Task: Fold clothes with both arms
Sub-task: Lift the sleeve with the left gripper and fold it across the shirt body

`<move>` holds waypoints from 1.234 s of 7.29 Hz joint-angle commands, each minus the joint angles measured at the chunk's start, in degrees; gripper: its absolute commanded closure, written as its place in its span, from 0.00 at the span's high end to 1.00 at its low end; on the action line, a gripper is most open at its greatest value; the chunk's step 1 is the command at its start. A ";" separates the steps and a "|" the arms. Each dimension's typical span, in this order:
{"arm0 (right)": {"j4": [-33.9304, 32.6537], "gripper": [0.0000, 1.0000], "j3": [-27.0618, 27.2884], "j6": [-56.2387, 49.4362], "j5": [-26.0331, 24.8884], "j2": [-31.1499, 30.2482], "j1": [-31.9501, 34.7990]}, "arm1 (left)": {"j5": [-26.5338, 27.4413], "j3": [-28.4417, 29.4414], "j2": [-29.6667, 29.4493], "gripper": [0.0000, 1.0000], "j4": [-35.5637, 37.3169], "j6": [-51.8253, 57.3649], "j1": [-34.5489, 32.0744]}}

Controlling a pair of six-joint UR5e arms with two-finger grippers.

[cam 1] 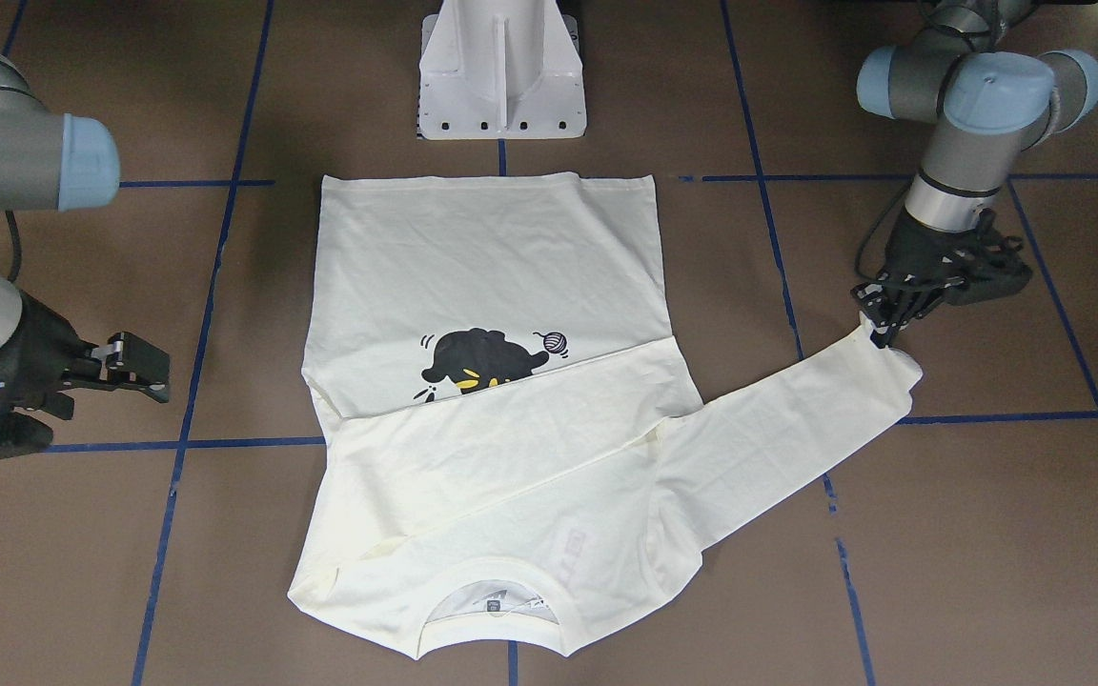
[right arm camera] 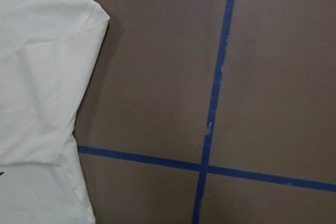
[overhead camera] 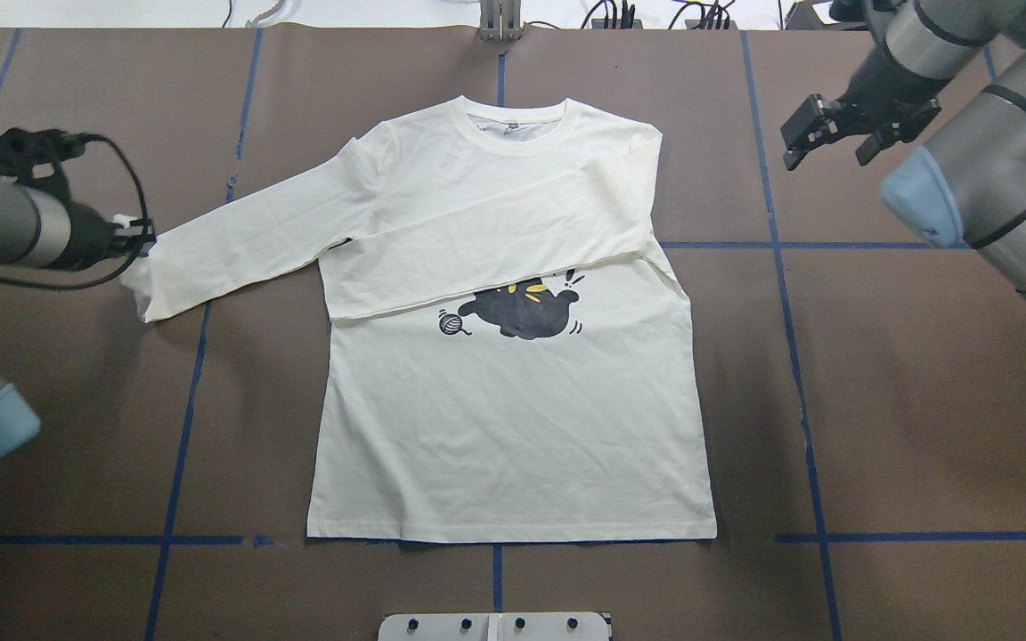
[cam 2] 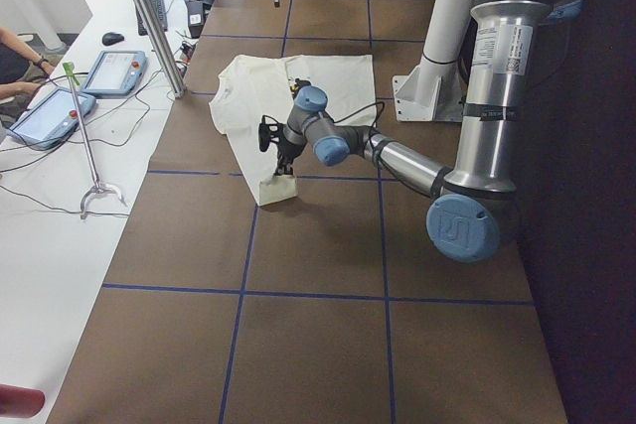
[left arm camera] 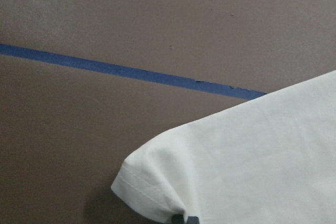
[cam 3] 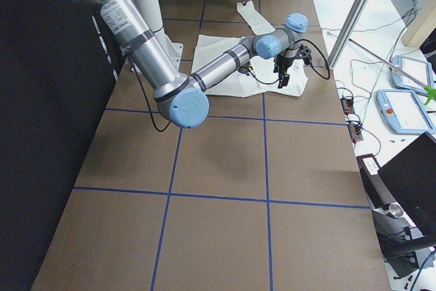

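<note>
T-shirt (overhead camera: 513, 418): flat on the table (overhead camera: 923, 401), print side up. One sleeve is folded (overhead camera: 495, 254) across the chest; the other is stretched toward the robot's left.

Left pincer (cam 1: 884, 329): appears clamped on that sleeve's cuff (cam 1: 897, 367), at its very edge.

Right pincer (overhead camera: 820, 133): jaws apart, holding nothing, clear of the shirt.

Risks: the edge grip may slip mid-carry. A low drag could shift the body and disturb the folded sleeve, as nothing pins the shirt.

Writing: none legible. The cat print (overhead camera: 522, 312) is half covered, and the neck label (overhead camera: 510, 127) is too small to read.
</note>
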 commanded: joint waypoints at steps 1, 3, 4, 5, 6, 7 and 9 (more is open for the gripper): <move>2.16 1.00 4.21 -2.98 -0.13 -9.50 3.68 | -1.25 0.08 -18.01 0.00 14.69 -0.18 -1.09; 7.08 1.00 4.40 -5.29 -0.04 -15.76 5.89 | -11.17 0.52 -28.39 0.00 14.73 -1.49 -2.50; 7.62 1.00 4.23 -5.20 0.04 -16.22 6.07 | -11.46 3.57 -34.45 0.00 14.21 -7.85 -1.80; 7.63 1.00 4.23 -4.68 0.05 -16.22 6.07 | -11.72 6.73 -39.47 0.00 13.94 -13.57 2.47; 7.63 1.00 4.14 -4.50 0.05 -16.31 6.07 | -11.20 11.37 -43.87 0.00 11.94 -18.24 6.25; 7.63 1.00 4.05 -4.50 0.05 -16.40 6.07 | -6.41 18.12 -47.23 0.00 6.44 -23.68 9.68; 7.63 1.00 3.88 -4.41 0.05 -16.49 5.99 | 1.26 30.43 -49.36 0.00 -4.55 -27.59 15.07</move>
